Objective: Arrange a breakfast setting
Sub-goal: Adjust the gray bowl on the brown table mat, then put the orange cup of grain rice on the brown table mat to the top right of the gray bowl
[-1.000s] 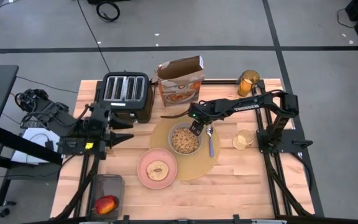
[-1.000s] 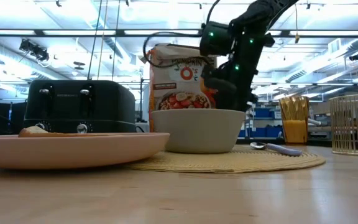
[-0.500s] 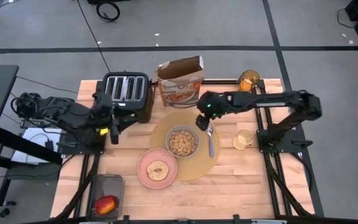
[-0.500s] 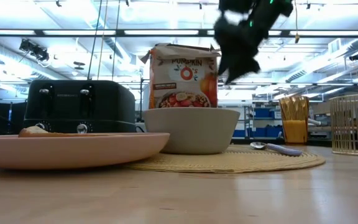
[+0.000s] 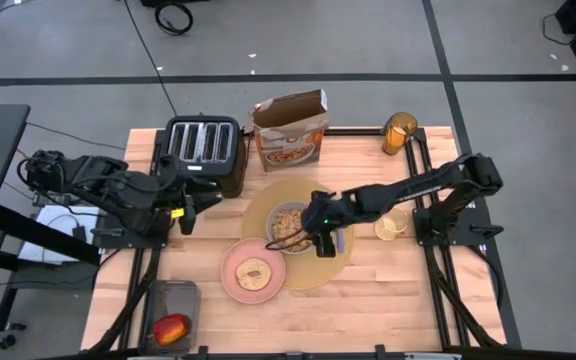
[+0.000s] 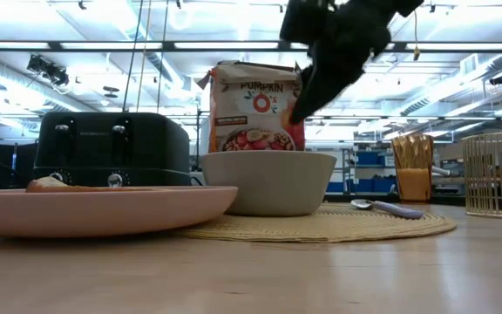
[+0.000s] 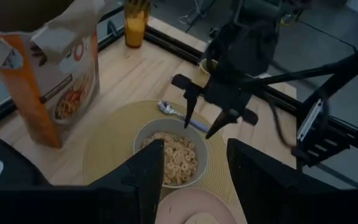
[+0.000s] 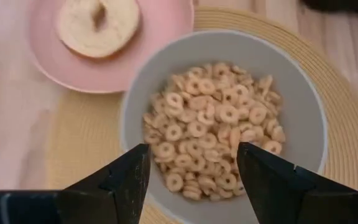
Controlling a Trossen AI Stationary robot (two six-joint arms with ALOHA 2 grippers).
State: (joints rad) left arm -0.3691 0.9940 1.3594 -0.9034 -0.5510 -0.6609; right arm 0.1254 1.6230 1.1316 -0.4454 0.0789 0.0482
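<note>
Right gripper (image 5: 303,238) is hovering, fingers spread and empty, over round grey bowl (image 8: 300,118) holding ring cereal (image 8: 210,134) on woven placemat (image 5: 320,270)

Both arms: black jointed links. Right arm (image 5: 418,185): green indicator light near wrist. Left arm (image 5: 108,190): yellow marking near wrist, black cables at base.

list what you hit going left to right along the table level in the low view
pink plate with the bread round on it → black toaster behind → grey bowl on the tan placemat → metal spoon → amber glass → wire basket
</note>
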